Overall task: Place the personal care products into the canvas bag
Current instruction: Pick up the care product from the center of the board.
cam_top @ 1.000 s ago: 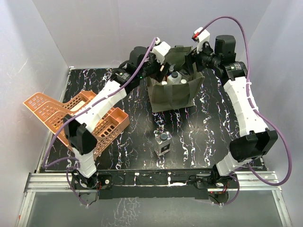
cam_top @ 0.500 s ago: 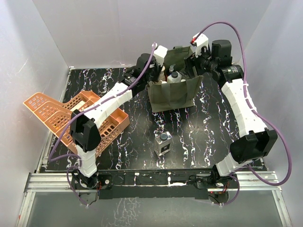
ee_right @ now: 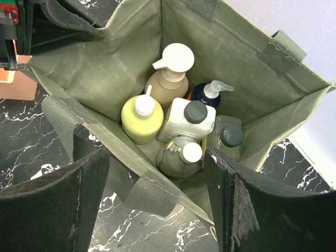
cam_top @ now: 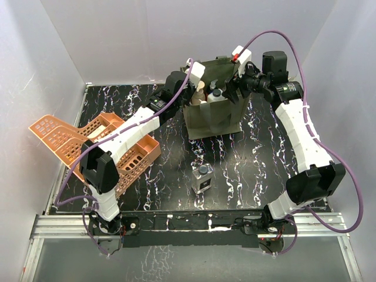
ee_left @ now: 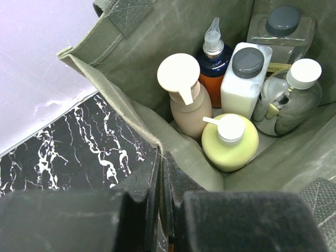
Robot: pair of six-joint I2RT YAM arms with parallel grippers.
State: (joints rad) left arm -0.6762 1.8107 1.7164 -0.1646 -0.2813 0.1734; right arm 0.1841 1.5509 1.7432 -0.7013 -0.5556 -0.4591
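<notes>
The olive canvas bag (cam_top: 214, 117) stands at the back of the table with several personal care products inside: a tan pump bottle (ee_left: 186, 100), a yellow-green one (ee_left: 231, 142), a white one (ee_left: 244, 79), an orange one with a blue top (ee_left: 212, 63), a square clear one (ee_left: 281, 31) and a dark round one (ee_left: 294, 100). Another clear bottle with a black cap (cam_top: 202, 178) stands alone on the table in front. My left gripper (ee_left: 161, 157) is shut on the bag's left rim. My right gripper (ee_right: 157, 168) is open, its fingers straddling the bag's right rim without pinching it.
Orange lattice baskets (cam_top: 88, 144) lie at the left of the black marbled table (cam_top: 258, 158), under my left arm. Grey walls close in the back and sides.
My left gripper has shut on the bag's left rim after reaching toward it. My right gripper drifted slightly left over the right rim and stayed open.
</notes>
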